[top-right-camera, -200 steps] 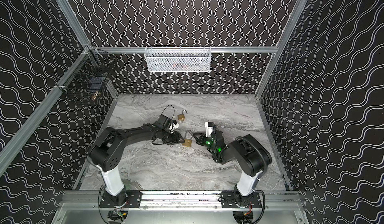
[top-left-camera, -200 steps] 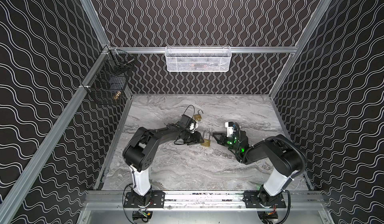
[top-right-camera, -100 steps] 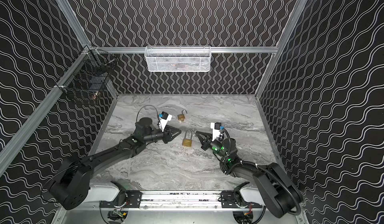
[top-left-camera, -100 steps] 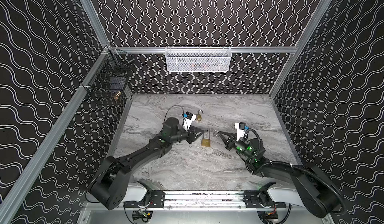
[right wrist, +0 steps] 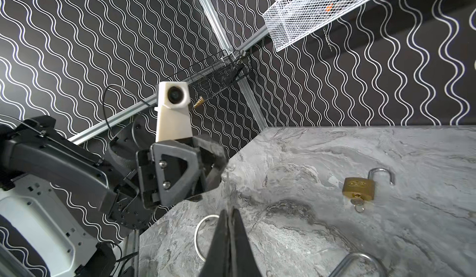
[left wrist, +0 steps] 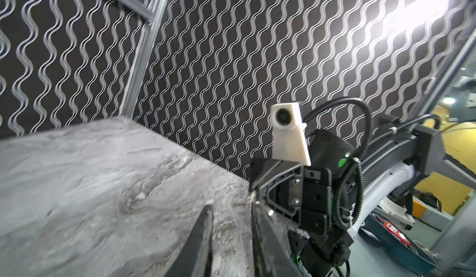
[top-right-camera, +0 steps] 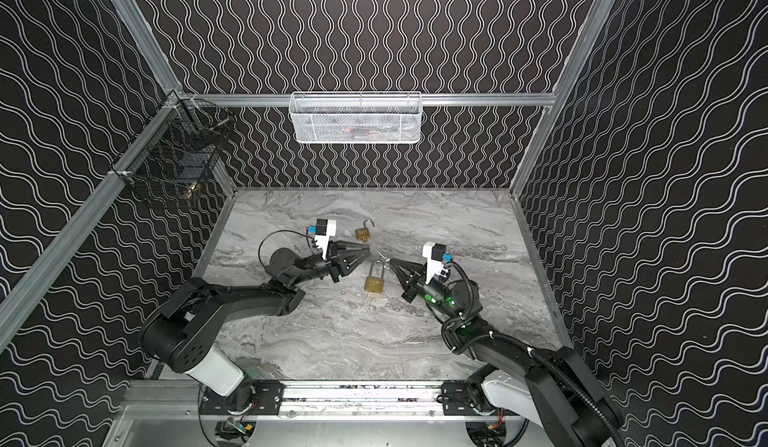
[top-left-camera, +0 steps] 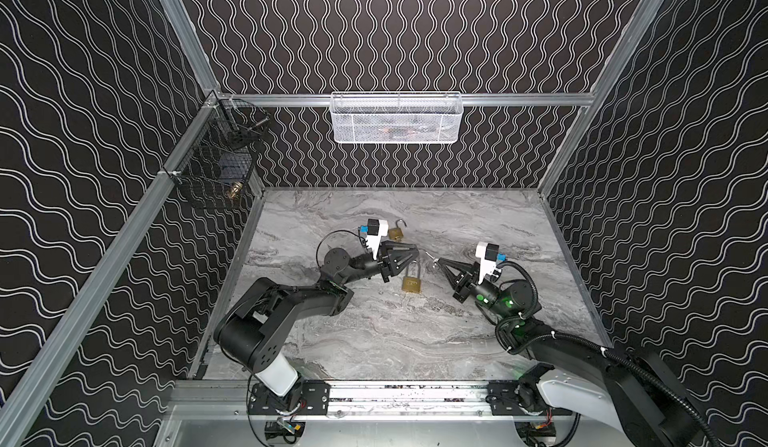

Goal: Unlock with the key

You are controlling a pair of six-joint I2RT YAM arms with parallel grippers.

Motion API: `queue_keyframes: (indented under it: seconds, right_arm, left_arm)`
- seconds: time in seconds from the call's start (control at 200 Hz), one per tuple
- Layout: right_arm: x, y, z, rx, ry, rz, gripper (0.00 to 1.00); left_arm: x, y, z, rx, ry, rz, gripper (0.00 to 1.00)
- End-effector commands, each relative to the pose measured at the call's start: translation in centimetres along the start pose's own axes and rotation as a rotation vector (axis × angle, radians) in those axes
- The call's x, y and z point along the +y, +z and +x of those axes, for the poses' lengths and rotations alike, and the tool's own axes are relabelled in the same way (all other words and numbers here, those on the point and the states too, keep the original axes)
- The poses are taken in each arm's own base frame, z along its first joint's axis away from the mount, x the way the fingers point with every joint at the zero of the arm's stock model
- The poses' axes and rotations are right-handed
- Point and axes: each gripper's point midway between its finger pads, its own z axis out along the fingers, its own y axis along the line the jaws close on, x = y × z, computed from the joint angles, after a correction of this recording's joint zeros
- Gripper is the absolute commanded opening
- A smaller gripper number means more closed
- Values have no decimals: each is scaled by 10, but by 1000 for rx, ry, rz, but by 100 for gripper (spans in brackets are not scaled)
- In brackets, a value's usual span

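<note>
Top views: left gripper [top-left-camera: 414, 254] has narrowed, jaws slightly apart by the closed padlock [top-left-camera: 411, 285] shackle, nothing clamped.
Meanwhile right gripper [top-left-camera: 438, 261] is pinched together on a thin sliver, probably the key [right wrist: 228, 190]; insertion not begun.

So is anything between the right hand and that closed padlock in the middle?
Nothing visible. Only bare table lies between the right hand, shut on a key, and the closed padlock. The left hand hovers at the padlock's other side.
</note>
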Motion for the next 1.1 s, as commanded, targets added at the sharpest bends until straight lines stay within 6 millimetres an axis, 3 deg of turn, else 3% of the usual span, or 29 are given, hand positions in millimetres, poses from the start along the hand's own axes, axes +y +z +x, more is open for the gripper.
queue_keyframes:
  seconds: [0.0, 0.13, 0.365, 0.676, 0.811, 0.971, 1.091]
  right_arm:
    - [7, 2, -13, -46, -31, -25, 0]
    - [11, 5, -17, -53, -39, -41, 0]
    - [18, 4, -21, -54, -49, -55, 0]
    - [20, 8, -19, -53, -43, -67, 0]
    - [22, 10, -21, -61, -45, -73, 0]
    - [22, 11, -24, -67, -54, -68, 0]
    - [22, 11, -23, -65, -53, -65, 0]
  left_arm:
    - [-9, 3, -10, -21, 16, 32, 30]
    - [-3, 2, -3, -13, 6, 2, 34]
    - [2, 4, -8, -53, -11, -1, 44]
    - [-1, 19, -7, -36, -41, 68, 42]
    - [-3, 23, -2, -18, -65, 88, 27]
    - [-6, 25, 3, -2, -79, 102, 19]
    - [-8, 27, 3, 6, -85, 120, 1]
